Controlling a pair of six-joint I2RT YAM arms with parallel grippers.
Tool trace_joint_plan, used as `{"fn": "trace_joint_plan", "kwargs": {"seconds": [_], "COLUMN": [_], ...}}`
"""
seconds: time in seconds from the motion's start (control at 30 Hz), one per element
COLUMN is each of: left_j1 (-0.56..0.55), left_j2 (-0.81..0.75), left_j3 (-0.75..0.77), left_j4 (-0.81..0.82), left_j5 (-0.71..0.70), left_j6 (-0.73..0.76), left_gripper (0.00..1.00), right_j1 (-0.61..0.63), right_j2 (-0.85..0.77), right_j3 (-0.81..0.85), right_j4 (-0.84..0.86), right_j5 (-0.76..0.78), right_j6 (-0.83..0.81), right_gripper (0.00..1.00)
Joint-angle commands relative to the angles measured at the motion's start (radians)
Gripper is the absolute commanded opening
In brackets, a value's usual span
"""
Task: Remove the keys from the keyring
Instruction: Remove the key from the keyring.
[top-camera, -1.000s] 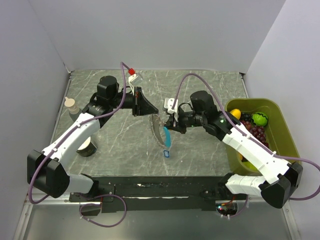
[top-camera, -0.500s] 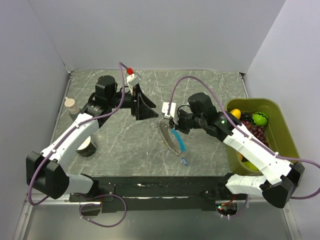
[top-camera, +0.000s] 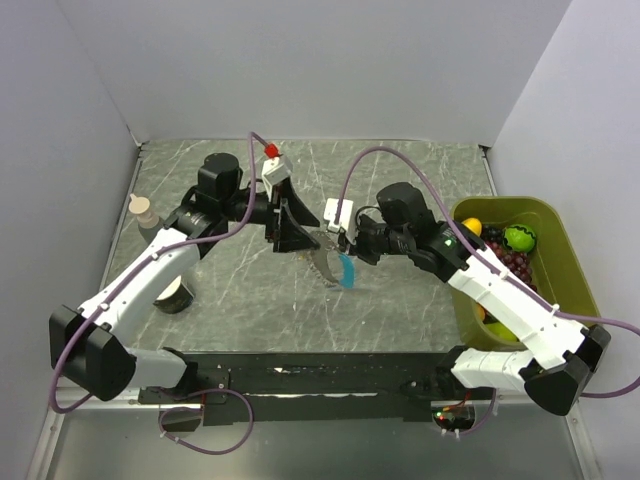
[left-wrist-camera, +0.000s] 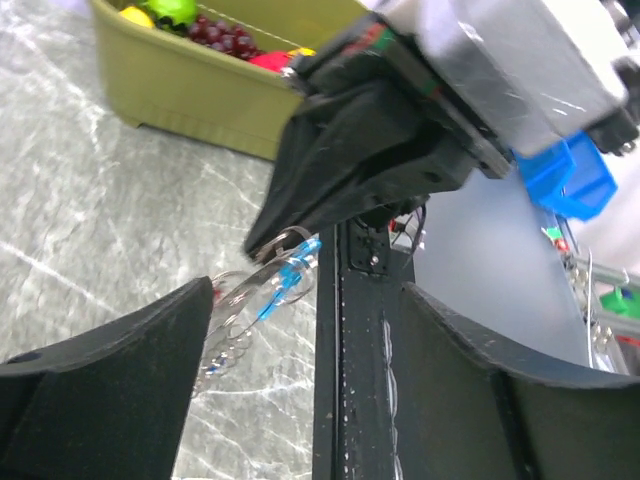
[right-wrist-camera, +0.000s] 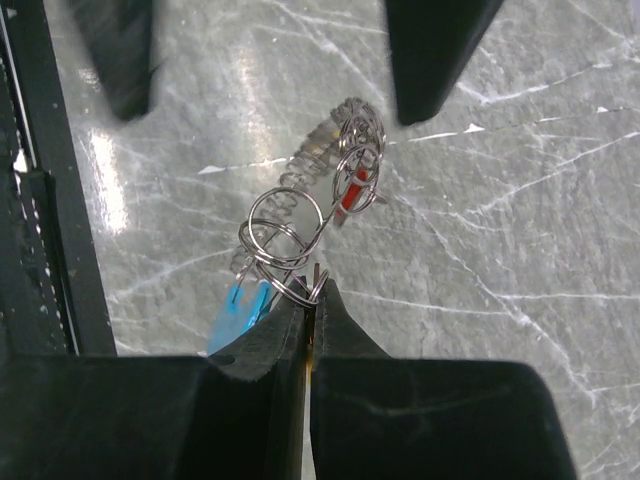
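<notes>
The keyring (right-wrist-camera: 287, 232), a loop of silvery wire rings, hangs above the marble table with my right gripper (right-wrist-camera: 314, 291) shut on one of its rings. A red key (right-wrist-camera: 349, 192) and a light-blue key (right-wrist-camera: 238, 312) dangle from it; other keys I cannot make out. From above, the keyring (top-camera: 325, 262) and blue key (top-camera: 347, 271) hang just below my right gripper (top-camera: 337, 246). My left gripper (top-camera: 297, 241) is open right beside the ring, holding nothing. In the left wrist view its wide-apart fingers (left-wrist-camera: 120, 390) flank the keyring (left-wrist-camera: 255, 292).
A green bin (top-camera: 462, 300) of fruit stands at the right, under the right arm. A small bottle (top-camera: 143, 212) and a dark round cup (top-camera: 175, 295) stand at the left. A black rail (top-camera: 320, 375) runs along the near edge.
My left gripper has opened and moved right, up to the keyring. The dangling chain swung out and now hangs shorter and bunched under the right gripper.
</notes>
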Motion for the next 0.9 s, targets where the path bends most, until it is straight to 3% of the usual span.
{"fn": "trace_joint_plan", "kwargs": {"seconds": [0.0,0.53,0.63,0.77,0.87], "left_j1": [-0.052,-0.162,-0.175,-0.191,-0.205], "left_j2": [-0.009,0.026,0.037,0.050,0.058], "left_j3": [0.085,0.146,0.152,0.172,0.175], "left_j4": [-0.093,-0.205,-0.213,-0.230,-0.234], "left_j5": [-0.003,-0.184,-0.204,-0.220,-0.246], "left_j6": [0.118,0.278,0.292,0.305,0.313], "left_gripper": [0.76,0.55,0.50,0.34,0.31], "right_j1": [0.003,-0.057,-0.063,-0.073,-0.077], "right_j2": [0.010,0.026,0.019,0.021,0.016], "right_j3": [0.080,0.102,0.107,0.102,0.100], "right_j4": [0.046,0.018,0.015,0.023,0.027], "right_j5": [-0.014,-0.150,-0.158,-0.164,-0.170], "right_j6": [0.059,0.124,0.132,0.139,0.142], "right_gripper": [0.00,0.00,0.00,0.00,0.00]}}
